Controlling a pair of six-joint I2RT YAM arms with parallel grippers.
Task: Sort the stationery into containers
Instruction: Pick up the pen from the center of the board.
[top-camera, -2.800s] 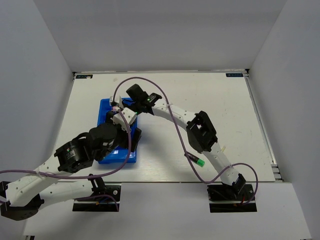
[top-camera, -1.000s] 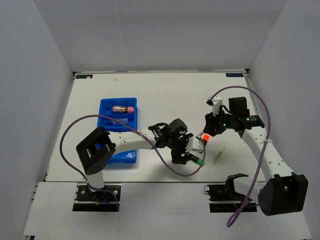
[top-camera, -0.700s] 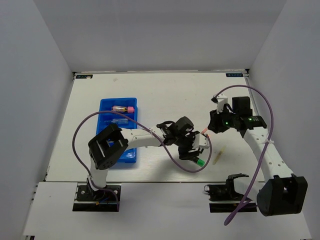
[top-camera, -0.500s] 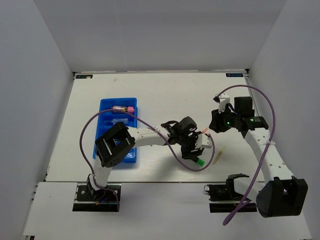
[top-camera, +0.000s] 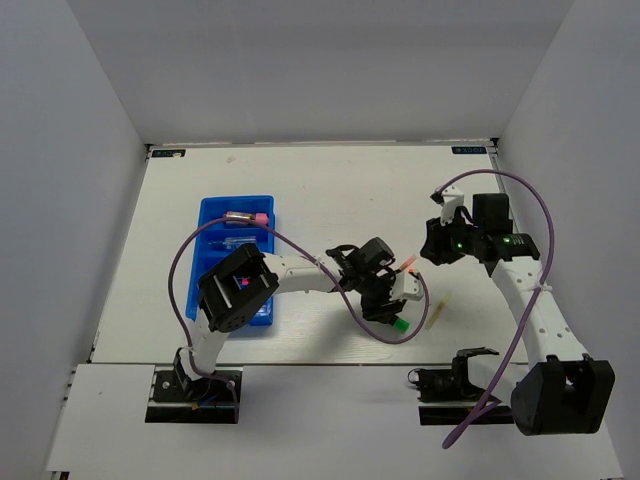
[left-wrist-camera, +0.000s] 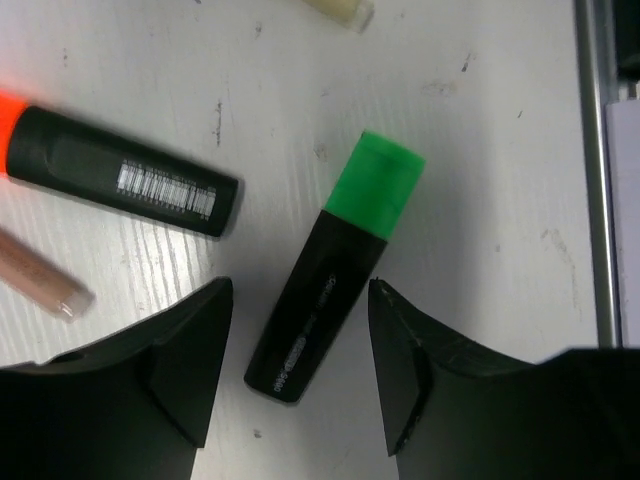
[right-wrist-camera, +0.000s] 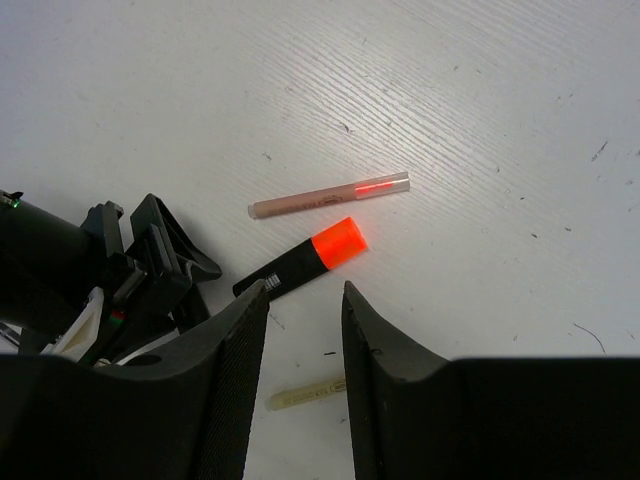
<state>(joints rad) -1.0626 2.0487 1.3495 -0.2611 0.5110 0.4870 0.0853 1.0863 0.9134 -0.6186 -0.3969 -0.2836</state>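
Green-capped highlighter (top-camera: 397, 322) lies well right of the blue tray (top-camera: 206, 214) seen from above; the left gripper (top-camera: 385, 298) has edged right onto it within the last second (right gripper (top-camera: 432, 250) hardly moved). Left wrist: spread fingers (left-wrist-camera: 190, 360) straddle its black end, gaps either side. Right wrist: parted, empty fingers (right-wrist-camera: 225, 370) above the orange-capped highlighter (right-wrist-camera: 300, 262).

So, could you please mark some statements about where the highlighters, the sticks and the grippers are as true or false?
1. The left gripper is open, with a finger on either side of the green-capped highlighter. True.
2. The orange-capped highlighter lies in the blue tray. False: it lies on the table, near the green-capped one.
3. The right gripper is shut on the pink stick. False: it is open and empty, and the stick lies on the table.
4. An item with a pink end lies at the far end of the blue tray. True.
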